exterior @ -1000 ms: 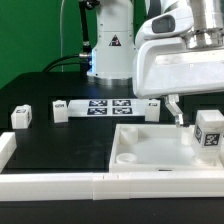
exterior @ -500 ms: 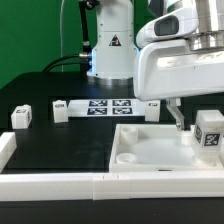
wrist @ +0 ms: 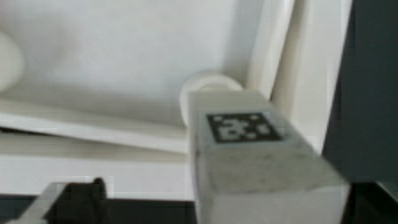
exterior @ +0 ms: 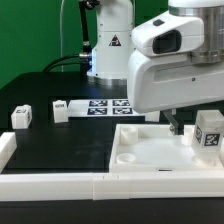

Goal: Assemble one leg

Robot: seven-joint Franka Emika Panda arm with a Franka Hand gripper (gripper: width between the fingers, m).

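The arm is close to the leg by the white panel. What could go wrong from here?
The leg stands upright by the rim of the panel. One of the fingers hangs close beside it and might knock it over. In the wrist view the leg sits off-centre, so a grasp could be uneven.

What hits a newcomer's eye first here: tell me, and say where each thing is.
The arm's bulky white housing fills the exterior view's right, hanging over the white panel. At the panel's end on that same side stands the leg, its black-and-white tag facing the camera; it also looms large in the wrist view.
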